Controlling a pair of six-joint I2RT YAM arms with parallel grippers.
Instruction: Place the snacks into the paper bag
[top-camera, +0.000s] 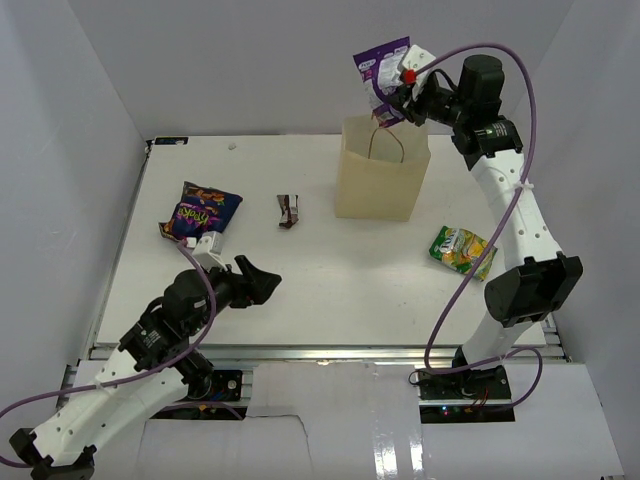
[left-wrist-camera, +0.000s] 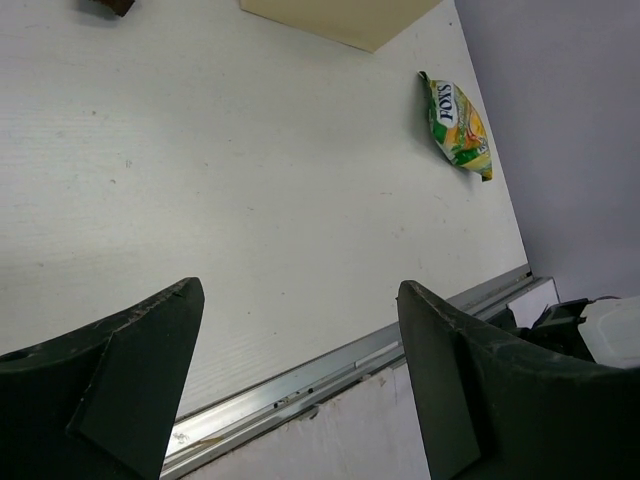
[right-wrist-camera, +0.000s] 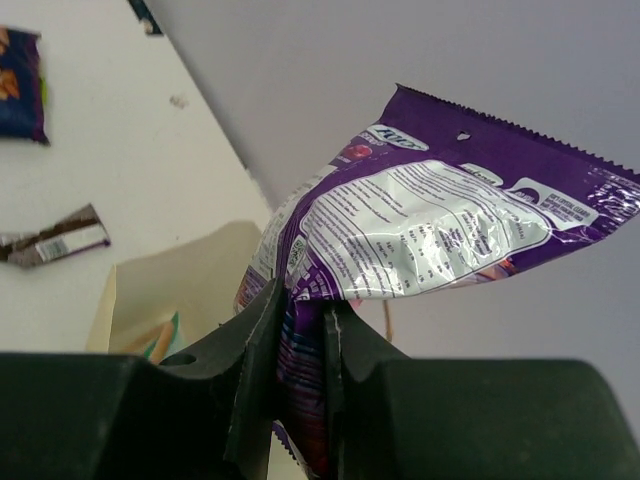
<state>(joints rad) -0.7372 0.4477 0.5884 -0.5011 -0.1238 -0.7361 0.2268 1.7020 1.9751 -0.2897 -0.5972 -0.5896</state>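
Risk, release point: the purple packet (top-camera: 383, 65) is clamped at one lower corner by the right fingers (top-camera: 398, 103), which are closed tight on it, high over the paper bag (top-camera: 380, 185). From the top view it cannot be settled whether the packet is squarely over the mouth or over the far rim. If it is let go off-centre, it is likely to drop behind the bag toward the far edge of the table (top-camera: 330, 285).

Risk, snagging: the packet is held spread wide and tilted. A corner could be caught on the rim or on a loop handle (top-camera: 386, 146), and the packet left perched there.

Risk, tipping: the bag is judged light and is not braced by anything. A descending finger or a dragged packet could push it over.

Risk, slip: the film is glossy and only a small fold is pinched, so early slipping is possible.

Materials: the packet is crinkled foil-like film, purple with a white printed panel, and its top seam is serrated. The bag is matte tan kraft paper, boxy, upright, standing near the far edge, right of centre.

Remaining snacks: a dark blue packet (top-camera: 203, 210) lies near the left edge, a small brown wrapper (top-camera: 288, 211) lies left of the bag, and a green-yellow packet (top-camera: 462, 250) lies near the right edge.

The left fingers (top-camera: 258, 280) are spread open and empty, toward the near left corner.
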